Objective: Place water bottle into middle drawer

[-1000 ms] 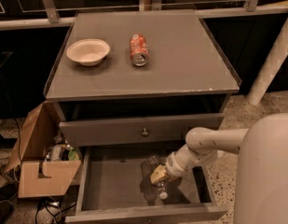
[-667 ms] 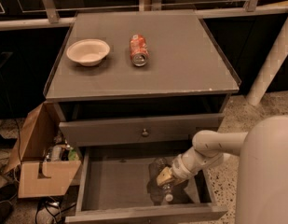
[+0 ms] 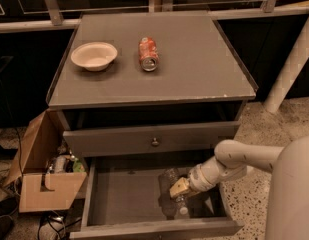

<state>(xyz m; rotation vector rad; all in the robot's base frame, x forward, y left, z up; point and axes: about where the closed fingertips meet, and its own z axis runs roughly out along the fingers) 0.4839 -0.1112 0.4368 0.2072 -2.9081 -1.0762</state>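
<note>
The placing step looks nearly done: the robot's hand (image 3: 178, 188), reaching in from the right, appears clamped across the middle of the small clear ribbed plastic water bottle (image 3: 169, 177), which sits tilted, white cap towards the front, low in the right half of the wide, shallow dark-grey middle drawer (image 3: 124, 194). Whether it touches the floor is unclear; the next move likely calls for lowering it, letting go, and rising clear of the drawer walls

The water bottle (image 3: 181, 204) is in the middle drawer (image 3: 123, 194), right half, the claw (image 3: 178, 187) over it; above the drawer, bowl (image 3: 94, 56) and can (image 3: 148, 54) sit on the table (image 3: 194, 69).
</note>
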